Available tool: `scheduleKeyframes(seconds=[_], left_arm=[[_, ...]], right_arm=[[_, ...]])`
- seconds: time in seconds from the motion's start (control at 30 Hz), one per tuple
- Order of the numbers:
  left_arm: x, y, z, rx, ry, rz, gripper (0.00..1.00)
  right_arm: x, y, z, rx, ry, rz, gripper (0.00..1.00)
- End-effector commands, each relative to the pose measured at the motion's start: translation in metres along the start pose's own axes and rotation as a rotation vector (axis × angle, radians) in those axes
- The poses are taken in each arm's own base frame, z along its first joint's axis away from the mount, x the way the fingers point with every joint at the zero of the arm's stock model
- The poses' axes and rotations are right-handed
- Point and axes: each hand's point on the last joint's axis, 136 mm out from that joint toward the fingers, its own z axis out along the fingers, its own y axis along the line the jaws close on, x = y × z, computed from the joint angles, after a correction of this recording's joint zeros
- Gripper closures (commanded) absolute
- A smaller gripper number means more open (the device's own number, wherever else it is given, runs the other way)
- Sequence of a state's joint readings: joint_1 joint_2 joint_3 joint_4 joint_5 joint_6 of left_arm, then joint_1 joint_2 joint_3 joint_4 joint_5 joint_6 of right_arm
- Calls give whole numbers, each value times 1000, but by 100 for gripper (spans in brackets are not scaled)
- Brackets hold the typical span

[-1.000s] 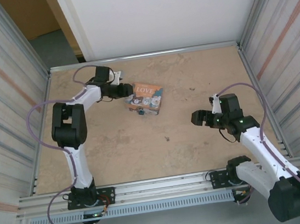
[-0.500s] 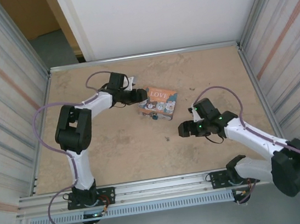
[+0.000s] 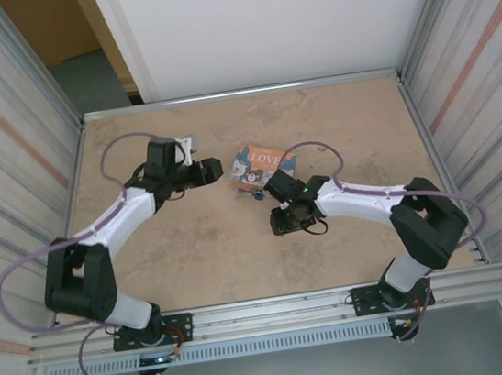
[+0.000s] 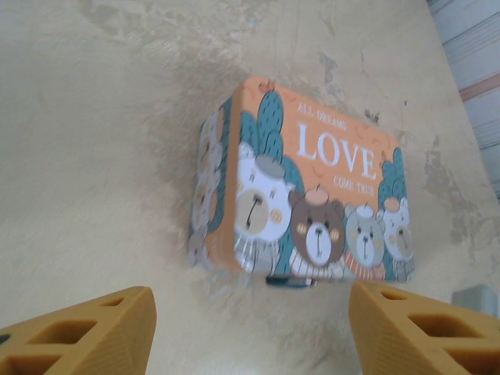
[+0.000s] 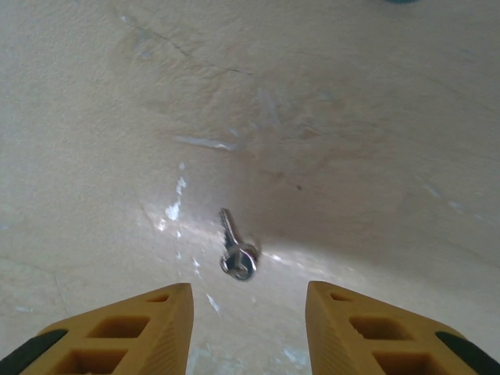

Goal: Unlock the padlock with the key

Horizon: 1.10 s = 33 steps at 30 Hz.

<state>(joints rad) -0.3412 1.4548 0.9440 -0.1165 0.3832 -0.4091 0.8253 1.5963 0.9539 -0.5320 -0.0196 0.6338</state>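
Silver and small, the key [image 5: 237, 251] is lying flat on the bare bench [image 5: 367, 117], its round bow nearer the camera and its blade pointing away. The right fingers [image 5: 117, 332] are hanging partly open above it, gripping nothing. That pose is reading as the lead-in to a pick: the key is sitting in line with the gap between them, so a descent would be bringing one finger down on each side. From above, the right arm is reaching toward the middle of the bench, its wrist bent down just in front of the orange tin [image 4: 312, 195]. The left fingers [image 4: 78, 328] are standing wide apart and empty, facing the tin from near by without touching it, probably waiting to steady it once the key is in hand. A small dark fitting [image 4: 289, 280] is showing at the tin's lower front edge. It is likely the padlock, though it is too small to tell for sure. The task is sitting at its first step, the key not yet picked up. Being thin and flat against the surface, the key is asking for a low, careful pinch, or it could be skidding away
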Motion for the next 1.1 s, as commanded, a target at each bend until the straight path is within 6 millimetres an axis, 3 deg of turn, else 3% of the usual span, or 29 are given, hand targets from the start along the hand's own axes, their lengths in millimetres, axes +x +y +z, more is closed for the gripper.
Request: scheduleKeyframes(seconds=[0.0, 0.3, 0.7, 0.83, 1.07], left_arm=[[13, 10, -20, -50, -60, -27, 33], [41, 23, -60, -121, -121, -51, 30], [47, 28, -72, -148, -144, -66, 29], [47, 27, -73, -146, -143, -67, 29], [45, 26, -73, -146, -146, -69, 29]], right_arm=[[2, -4, 8, 92, 34, 38, 64], [1, -4, 26, 154, 71, 64, 74], [6, -9, 28, 197, 95, 57, 83], [8, -10, 24, 206, 92, 49, 82], [9, -14, 15, 215, 79, 49, 70]])
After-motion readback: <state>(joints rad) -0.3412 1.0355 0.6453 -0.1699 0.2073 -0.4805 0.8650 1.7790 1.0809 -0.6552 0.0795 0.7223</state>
